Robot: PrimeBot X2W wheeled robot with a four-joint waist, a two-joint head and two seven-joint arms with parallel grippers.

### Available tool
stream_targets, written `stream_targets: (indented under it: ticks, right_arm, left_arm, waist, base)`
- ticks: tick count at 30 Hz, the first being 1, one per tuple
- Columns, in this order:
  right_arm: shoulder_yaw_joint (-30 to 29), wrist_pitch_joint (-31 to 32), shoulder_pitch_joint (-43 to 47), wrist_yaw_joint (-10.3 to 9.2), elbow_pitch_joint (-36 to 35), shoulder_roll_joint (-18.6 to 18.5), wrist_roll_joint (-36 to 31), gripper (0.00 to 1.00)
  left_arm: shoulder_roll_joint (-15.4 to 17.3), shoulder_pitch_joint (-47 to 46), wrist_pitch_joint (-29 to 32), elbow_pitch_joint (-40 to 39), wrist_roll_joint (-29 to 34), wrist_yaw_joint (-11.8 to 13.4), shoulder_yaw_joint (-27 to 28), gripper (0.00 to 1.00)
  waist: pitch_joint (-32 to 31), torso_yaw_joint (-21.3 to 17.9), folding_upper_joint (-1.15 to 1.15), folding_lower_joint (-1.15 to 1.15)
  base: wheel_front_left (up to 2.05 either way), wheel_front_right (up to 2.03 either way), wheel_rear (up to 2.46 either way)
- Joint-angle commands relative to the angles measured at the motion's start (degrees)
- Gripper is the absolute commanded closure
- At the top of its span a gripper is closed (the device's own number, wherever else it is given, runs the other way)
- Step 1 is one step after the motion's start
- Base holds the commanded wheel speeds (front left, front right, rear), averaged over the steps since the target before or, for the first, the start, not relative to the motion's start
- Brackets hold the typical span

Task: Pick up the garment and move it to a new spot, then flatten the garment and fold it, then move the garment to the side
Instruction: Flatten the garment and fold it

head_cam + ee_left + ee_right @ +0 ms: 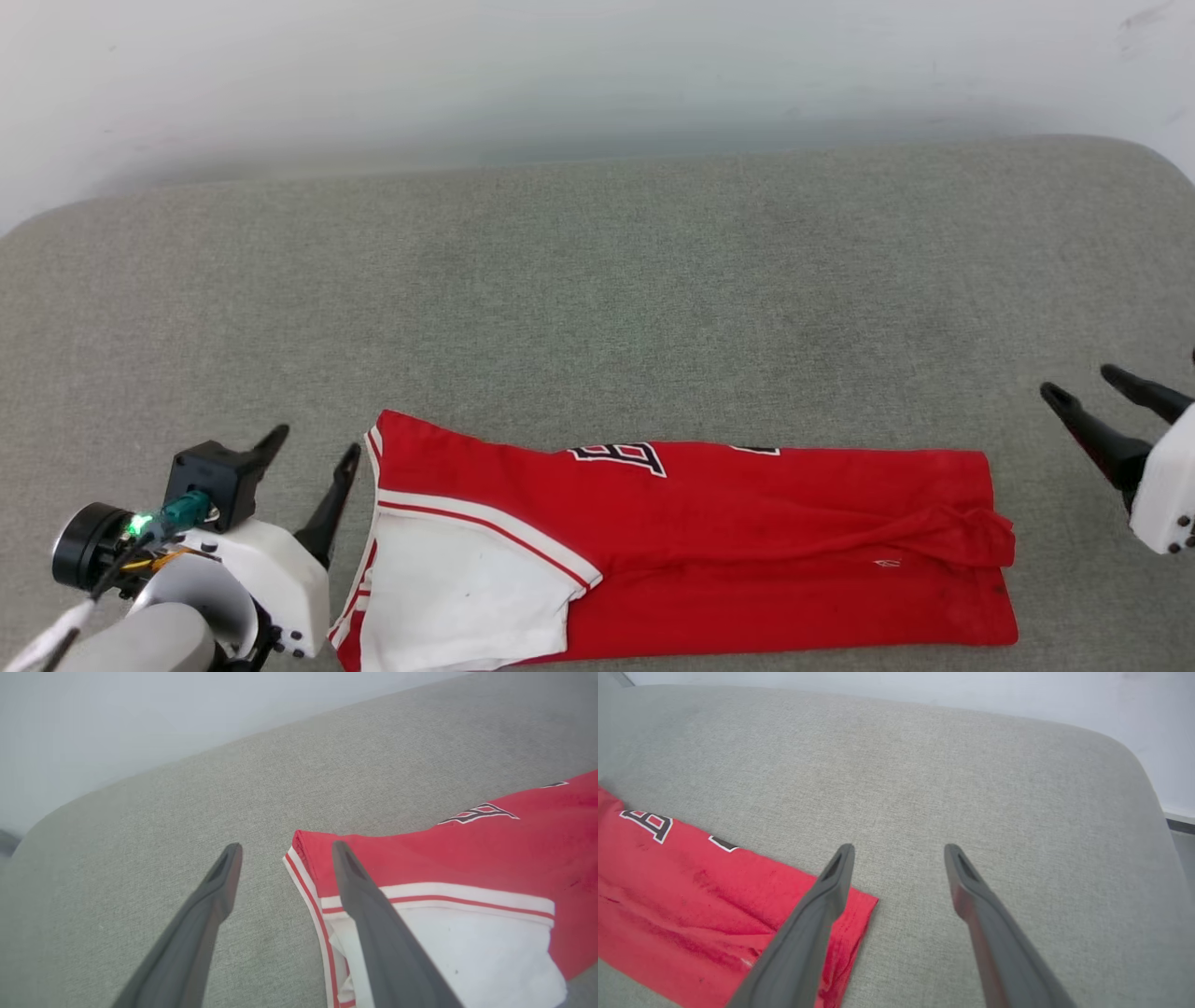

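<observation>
The garment (709,541) lies folded into a long red band near the front edge of the grey cushioned surface (597,299). A white sleeve with striped trim is folded on top at its left end, and part of the black print shows along its far edge. My left gripper (313,453) is open just left of the garment's left corner, apart from it; in the left wrist view the garment (467,863) passes under one finger, and my left gripper (287,851) holds nothing. My right gripper (1083,383) is open to the right of the garment's right end (691,905), nothing between its fingers (899,851).
The grey cushioned surface stretches wide behind the garment up to a pale wall (597,65). Its rounded corners show at the far left and far right (1134,760). A dark strip of floor edge (1181,826) lies beyond the right corner.
</observation>
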Motion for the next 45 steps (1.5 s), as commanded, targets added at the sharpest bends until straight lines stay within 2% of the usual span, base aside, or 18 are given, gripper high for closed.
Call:
stream_targets:
  ticks: [1, 4, 7, 12, 16, 17, 18, 25, 26, 33, 35, 36, 45]
  right_arm:
    - [-1.7, -0.5, 2.2, -0.02, 1.2, 1.2, 0.3, 0.00]
    - [-4.3, 0.2, 4.4, -0.03, 3.1, 2.2, 1.0, 0.00]
    - [-6.3, 1.6, 6.8, -0.02, 4.0, 4.0, 3.1, 0.00]
    - [-7.6, 4.3, 9.4, -0.02, 4.5, 5.8, 5.5, 0.00]
    - [-8.1, 5.7, 10.5, -0.02, 5.1, 7.3, 6.9, 0.00]
    - [-8.1, 5.7, 10.5, -0.02, 5.1, 7.3, 6.9, 0.00]
    - [-8.1, 6.0, 11.0, -0.02, 5.3, 7.6, 7.4, 0.00]
    - [-5.9, 10.7, 13.8, -0.02, 5.7, 10.4, 11.2, 0.00]
    - [-5.0, 13.0, 15.4, -0.01, 4.6, 11.7, 14.4, 0.00]
    - [-2.6, 15.7, 15.8, -0.01, 2.9, 13.2, 17.2, 0.00]
    - [-2.7, 14.7, 15.1, -0.01, 2.8, 13.3, 16.9, 0.93]
    - [-2.7, 14.3, 14.8, -0.01, 2.9, 13.3, 16.8, 1.00]
    - [-3.8, 11.5, 12.9, -0.03, 3.2, 10.2, 16.5, 1.00]
  left_arm:
    - [-1.1, 1.2, -1.7, 0.4, 1.3, 2.3, 1.3, 0.00]
    - [-3.2, 3.0, -3.0, 0.9, 3.9, 5.9, 4.4, 0.00]
    - [-6.2, 5.3, -3.3, -0.1, 9.1, 9.1, 10.4, 0.00]
    - [-11.7, 11.8, -3.3, -1.5, 19.0, 11.3, 21.2, 0.00]
    - [-16.5, 16.8, -3.3, -2.8, 26.1, 10.8, 28.5, 0.00]
    - [-16.5, 16.8, -3.3, -2.8, 26.1, 10.8, 28.5, 0.00]
    - [-17.8, 17.9, -3.3, -3.4, 28.0, 10.8, 30.6, 0.00]
    - [-26.4, 24.6, -3.3, -6.2, 38.8, 8.2, 41.1, 0.00]
    - [-30.1, 26.8, -3.3, -7.0, 42.5, 7.1, 44.5, 0.00]
    - [-36.3, 30.3, -3.3, -8.1, 50.1, 4.5, 49.3, 0.00]
    - [-37.7, 31.2, -3.3, -8.4, 51.4, 4.1, 50.8, 0.00]
    - [-38.4, 31.5, -3.3, -8.5, 51.8, 3.6, 51.2, 0.00]
    - [-42.3, 35.2, -3.3, -9.3, 55.6, 1.6, 53.1, 0.00]
  waist:
    - [0.2, 0.1, 0.00, 0.00]
    - [0.5, 0.3, 0.00, 0.00]
    - [0.9, 0.6, 0.00, 0.00]
    - [1.5, 1.1, 0.00, 0.00]
    - [2.0, 1.7, 0.00, 0.00]
    - [2.0, 1.7, 0.00, 0.00]
    - [2.1, 2.0, 0.00, 0.00]
    - [2.8, 3.2, 0.00, 0.00]
    - [3.0, 3.6, 0.00, 0.00]
    - [3.4, 3.8, 0.00, 0.00]
    - [3.5, 3.8, 0.00, 0.00]
    - [3.4, 3.8, 0.00, 0.00]
    - [2.0, 3.8, 0.00, 0.00]
  base:
    - [0.00, 0.00, 0.00]
    - [0.00, 0.00, 0.00]
    - [0.00, 0.00, 0.00]
    - [0.00, 0.00, 0.00]
    - [0.00, 0.00, 0.00]
    - [0.00, 0.00, 0.00]
    - [0.00, 0.00, 0.00]
    - [0.00, 0.00, 0.00]
    - [0.00, 0.00, 0.00]
    - [0.00, 0.00, 0.00]
    - [0.00, 0.00, 0.00]
    - [0.00, 0.00, 0.00]
    - [0.00, 0.00, 0.00]
